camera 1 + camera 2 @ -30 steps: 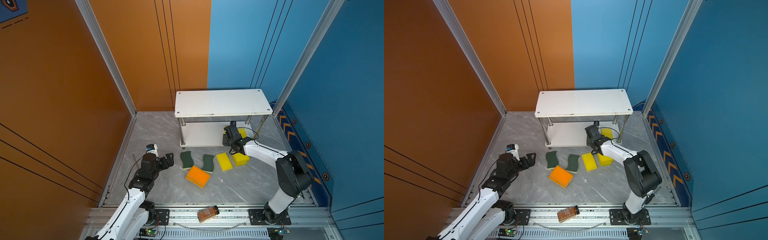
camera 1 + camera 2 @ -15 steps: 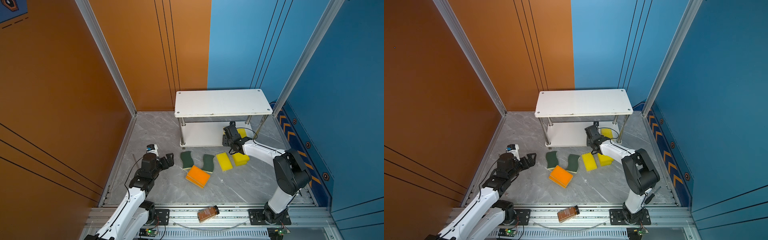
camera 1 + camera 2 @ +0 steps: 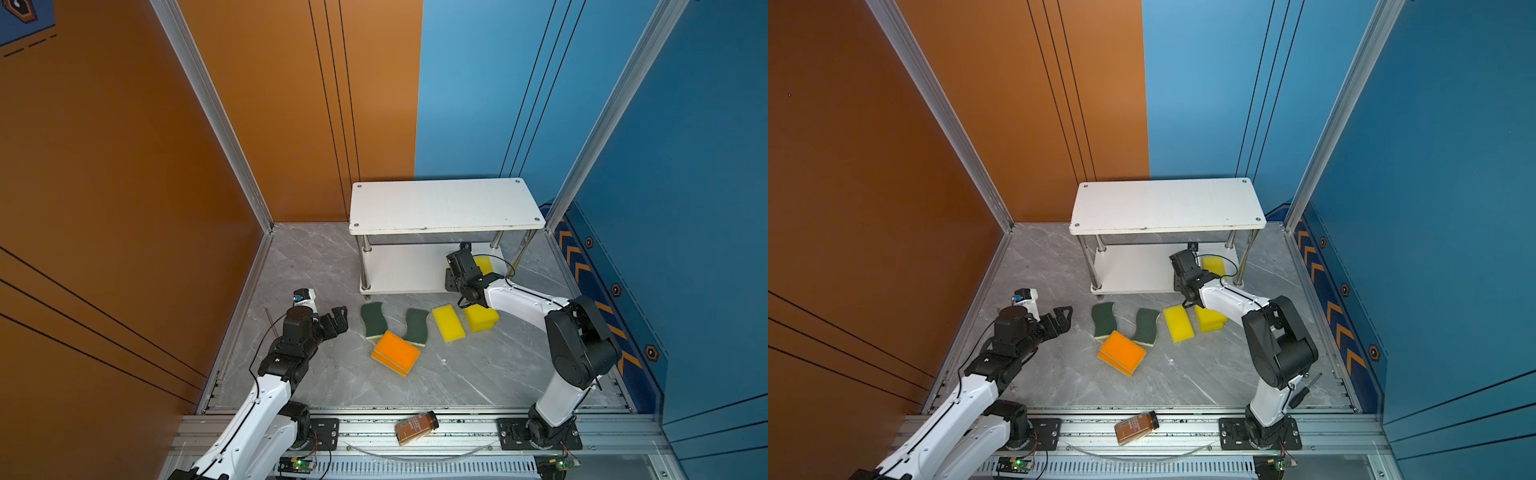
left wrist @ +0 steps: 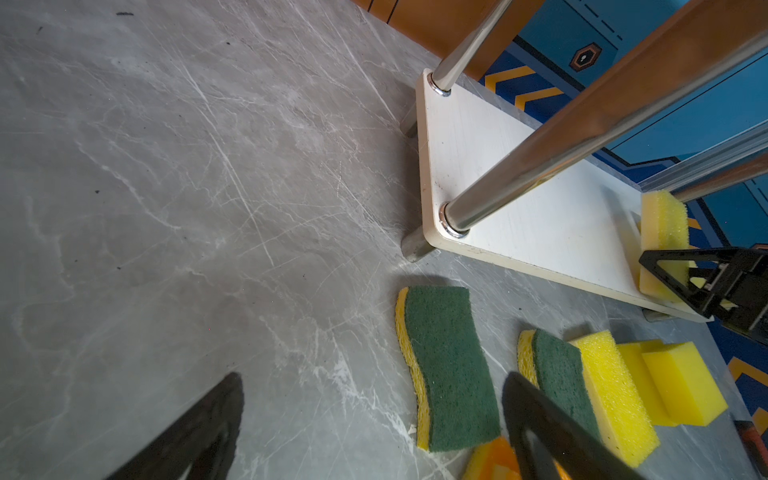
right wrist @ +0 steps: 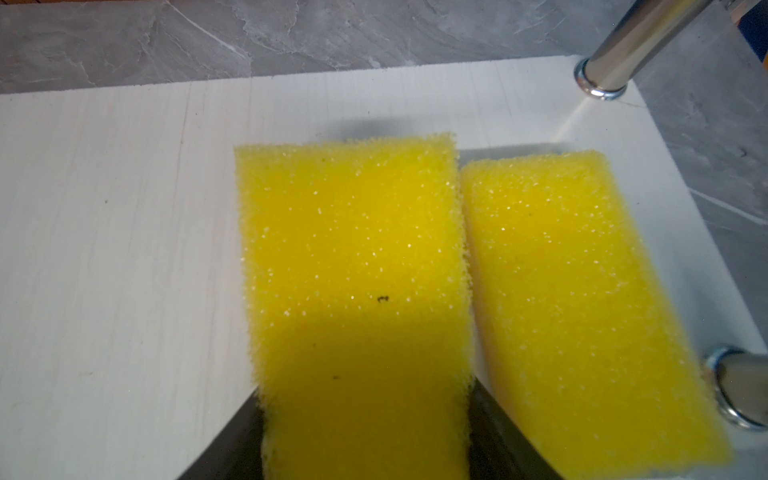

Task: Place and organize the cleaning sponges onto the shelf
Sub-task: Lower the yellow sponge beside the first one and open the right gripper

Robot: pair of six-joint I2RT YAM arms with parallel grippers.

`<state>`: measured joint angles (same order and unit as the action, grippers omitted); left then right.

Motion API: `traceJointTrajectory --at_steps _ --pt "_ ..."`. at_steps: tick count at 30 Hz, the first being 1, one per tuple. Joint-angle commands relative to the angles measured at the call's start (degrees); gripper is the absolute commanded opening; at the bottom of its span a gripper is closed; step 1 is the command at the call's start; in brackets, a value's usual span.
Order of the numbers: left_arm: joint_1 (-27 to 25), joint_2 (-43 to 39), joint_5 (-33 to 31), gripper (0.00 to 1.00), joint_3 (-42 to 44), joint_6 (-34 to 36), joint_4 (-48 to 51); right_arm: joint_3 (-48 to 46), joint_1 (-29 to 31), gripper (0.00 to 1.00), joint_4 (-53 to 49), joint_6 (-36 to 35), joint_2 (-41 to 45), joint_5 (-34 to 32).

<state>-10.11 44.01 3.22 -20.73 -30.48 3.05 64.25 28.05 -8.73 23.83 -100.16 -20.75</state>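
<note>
Your right claw point(image 5: 363, 399) is closed on a yellow sponge point(image 5: 357, 270), pinching its near end over the lower board point(image 5: 104, 249) of the shelf point(image 3: 444, 208). You cannot tell whether that sponge rests on the board or hangs just above it. Its long edge runs tight against a second yellow sponge point(image 5: 582, 311), which lies at the board's right end between two chrome posts point(image 5: 615, 50). On the other side the board is bare out to its far edge.

The right arm reaches low and forward, with its forearm stretched above two loose yellow sponges point(image 3: 482, 318) on the tabletop point(image 3: 316, 266).

Your left claw point(image 3: 341, 320) is spread wide and holds nothing. It hovers over bare tabletop just beside the nearest green sponge point(image 3: 372, 319), with the elbow bent.
</note>
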Motion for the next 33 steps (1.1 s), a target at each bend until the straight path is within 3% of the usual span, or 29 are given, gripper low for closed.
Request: traceJointTrajectory --at_steps 1,33 --pt "0.5 -0.3 -1.0 0.98 -1.7 0.4 0.5 1.4 -0.3 0.64 -0.1 -0.9 -1.4 -1.5" --pt "0.6 -0.5 -1.3 0.98 -1.5 0.5 0.6 1.7 0.2 0.67 -0.9 -1.1 -2.1 -1.7"
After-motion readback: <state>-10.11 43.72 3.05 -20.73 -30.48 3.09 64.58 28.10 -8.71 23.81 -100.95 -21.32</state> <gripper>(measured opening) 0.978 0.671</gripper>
